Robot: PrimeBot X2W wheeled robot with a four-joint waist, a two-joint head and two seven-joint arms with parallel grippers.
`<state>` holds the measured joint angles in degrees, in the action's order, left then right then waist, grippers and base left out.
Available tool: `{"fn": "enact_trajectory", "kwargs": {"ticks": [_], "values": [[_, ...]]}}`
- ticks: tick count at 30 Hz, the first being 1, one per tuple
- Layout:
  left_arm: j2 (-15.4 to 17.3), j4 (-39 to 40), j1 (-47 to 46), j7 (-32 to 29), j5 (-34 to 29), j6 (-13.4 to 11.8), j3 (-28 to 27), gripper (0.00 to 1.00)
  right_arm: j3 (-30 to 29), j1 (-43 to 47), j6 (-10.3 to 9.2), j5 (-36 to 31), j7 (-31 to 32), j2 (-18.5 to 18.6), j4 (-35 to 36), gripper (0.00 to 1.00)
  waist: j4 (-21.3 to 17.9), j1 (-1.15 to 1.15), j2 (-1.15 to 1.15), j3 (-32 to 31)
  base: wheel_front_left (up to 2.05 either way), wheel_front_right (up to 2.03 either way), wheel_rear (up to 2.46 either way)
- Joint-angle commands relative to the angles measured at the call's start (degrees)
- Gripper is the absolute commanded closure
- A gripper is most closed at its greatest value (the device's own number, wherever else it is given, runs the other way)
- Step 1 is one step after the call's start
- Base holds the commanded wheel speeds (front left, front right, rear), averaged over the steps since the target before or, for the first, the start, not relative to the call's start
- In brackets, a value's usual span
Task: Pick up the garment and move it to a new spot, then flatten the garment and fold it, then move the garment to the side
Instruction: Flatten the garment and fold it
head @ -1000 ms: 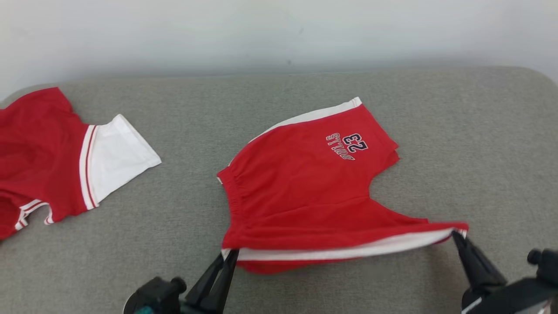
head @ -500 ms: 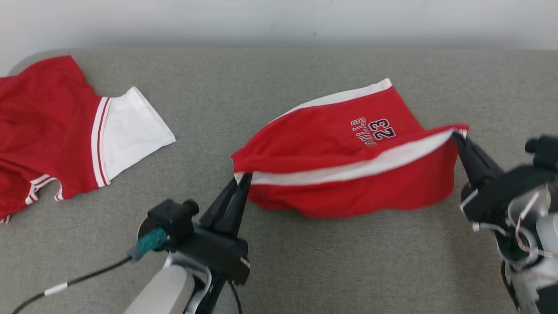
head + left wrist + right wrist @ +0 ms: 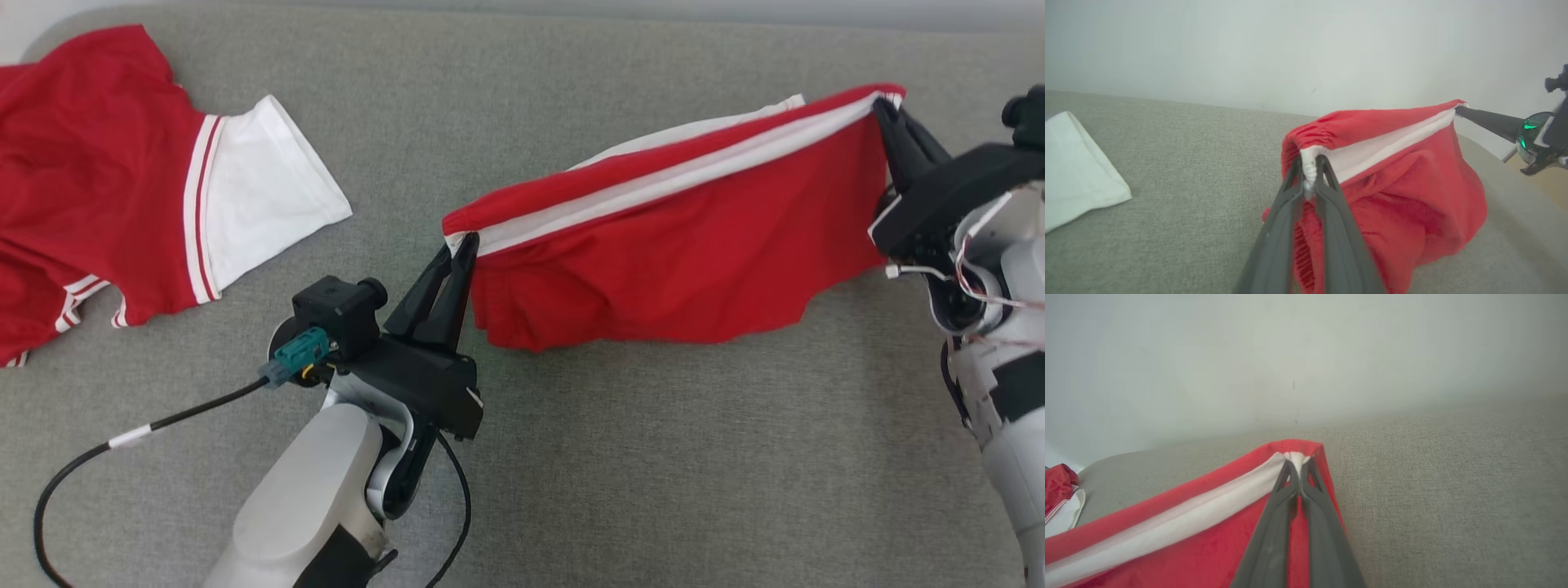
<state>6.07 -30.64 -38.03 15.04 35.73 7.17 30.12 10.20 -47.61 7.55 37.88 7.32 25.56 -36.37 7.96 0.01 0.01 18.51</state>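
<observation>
Above the grey cushion (image 3: 653, 474) the red shorts (image 3: 678, 261) hang stretched between two grips — the left gripper (image 3: 459, 243) is clamped on one end of the white stripe (image 3: 653, 186), the right gripper (image 3: 886, 110) on the other. To fold well, I think both arms should carry this edge across at equal height and tension, then lay it down evenly — well away from the shirt (image 3: 98, 163).

We see the red jersey (image 3: 90, 180) cut off at the head view's left edge, the right arm (image 3: 1012, 457) at its right edge; the shorts (image 3: 1412, 196) blur at the left wrist view's lower right.
</observation>
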Motion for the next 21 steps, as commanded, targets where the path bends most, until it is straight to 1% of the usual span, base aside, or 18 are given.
{"fn": "enact_trajectory", "kwargs": {"ticks": [1, 8, 9, 10, 11, 12, 16, 21], "values": [[-0.4, -0.7, -0.9, 0.2, -0.5, 0.2, -0.5, 1.00, 0.6, -1.9, -0.13, -0.6, -1.2, -0.3, -1.9, 1.00, 1.1, -0.01, -0.01, 1.8, 0.00, 0.00, 0.00], [-1.7, -2.6, -2.8, 0.2, -1.3, 0.3, -0.4, 1.00, 5.0, -8.8, -0.13, -1.8, -4.3, -1.3, -11.4, 1.00, 1.7, -0.01, -0.01, 3.5, 0.00, 0.00, 0.00], [-1.7, -2.6, -3.0, 0.2, -1.6, 0.3, -0.4, 0.93, 5.5, -9.3, -0.13, -1.6, -4.8, -1.5, -12.3, 1.00, 1.7, -0.01, -0.01, 3.6, 0.00, 0.00, 0.00], [-1.8, -2.4, -3.2, 0.2, -1.9, 0.3, -0.6, 0.50, 6.1, -9.8, -0.13, -1.5, -5.3, -1.6, -13.1, 1.00, 1.7, -0.01, -0.01, 3.6, 0.00, 0.00, 0.00], [-1.9, -2.3, -3.1, 0.2, -2.2, 0.3, -0.8, 0.00, 6.6, -10.2, -0.13, -1.4, -6.0, -1.7, -13.8, 0.55, 1.6, -0.01, -0.01, 3.5, 0.00, 0.00, 0.00], [-2.0, -1.9, -2.7, 0.2, -3.1, 0.3, -1.3, 0.00, 7.8, -10.5, -0.13, -0.7, -6.6, -1.8, -14.8, 0.00, 1.3, -0.01, -0.01, 3.2, 0.00, 0.00, 0.00], [-2.2, -1.0, -1.0, 0.2, -4.1, 0.3, -2.7, 0.00, 9.6, -10.3, -0.13, 0.6, -7.6, -1.4, -15.4, 0.00, 0.8, -0.01, -0.01, 2.4, 0.00, 0.00, 0.00], [-2.4, 2.1, 2.0, 0.2, -7.1, 0.2, -5.8, 0.00, 12.3, -8.2, -0.13, 3.3, -8.9, 0.1, -15.7, 0.00, 0.4, -0.01, -0.01, 0.9, 0.00, 0.00, 0.00]]}}
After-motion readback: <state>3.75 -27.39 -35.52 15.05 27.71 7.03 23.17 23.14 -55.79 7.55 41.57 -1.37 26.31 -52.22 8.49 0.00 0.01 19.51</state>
